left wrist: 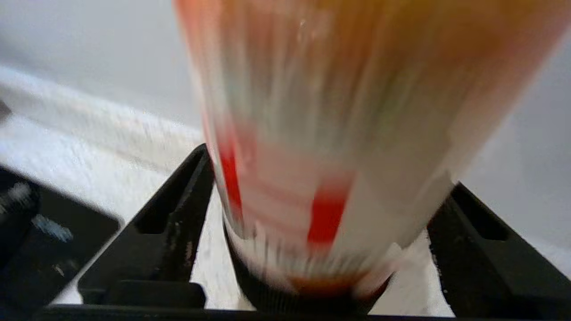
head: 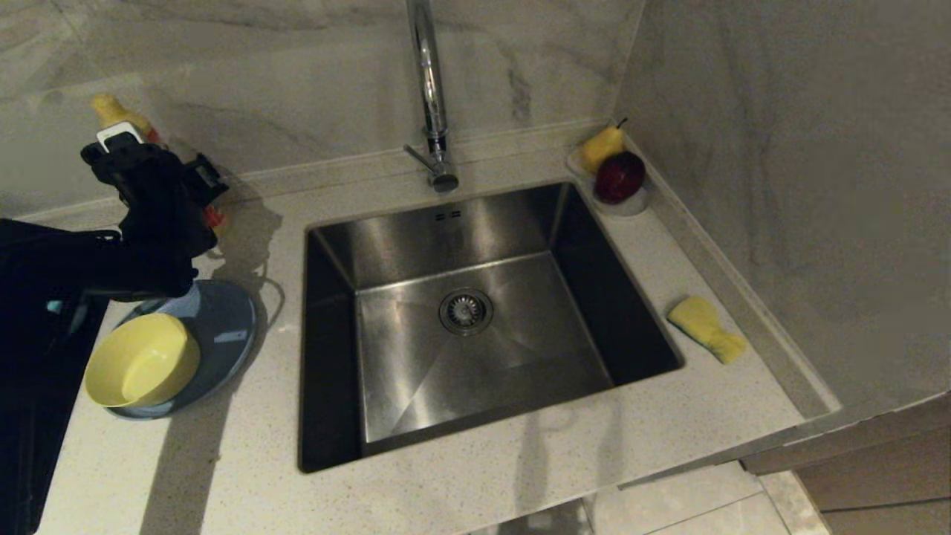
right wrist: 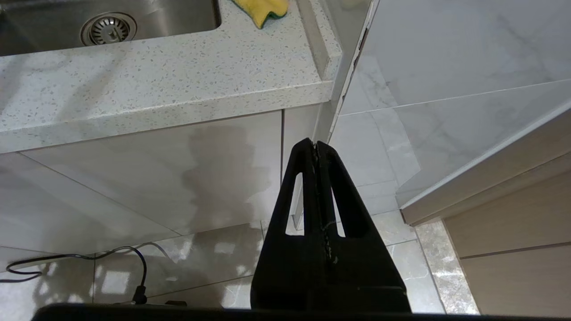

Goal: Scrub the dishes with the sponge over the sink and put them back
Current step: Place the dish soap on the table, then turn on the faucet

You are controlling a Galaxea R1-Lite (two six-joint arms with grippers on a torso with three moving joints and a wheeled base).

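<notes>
A pale yellow bowl (head: 141,369) rests on the flat light-blue plate (head: 226,334) on the counter left of the sink (head: 520,357). The yellow sponge (head: 706,328) lies on the counter right of the sink, also visible as the sponge (right wrist: 263,10) in the right wrist view. My left gripper (head: 152,165) is at the back left by the wall, its fingers open on either side of a yellow-and-red bottle (left wrist: 330,133) with a yellow top. A gap shows beside one finger (left wrist: 473,240). My right gripper (right wrist: 316,145) hangs shut and empty below the counter's front edge.
A tall chrome tap (head: 431,96) rises behind the sink, and a round drain strainer (head: 466,310) sits in its floor. A small clear dish with a yellow pear (head: 600,147) and a red apple (head: 619,177) stands in the back right corner. Marble walls close off the back and right.
</notes>
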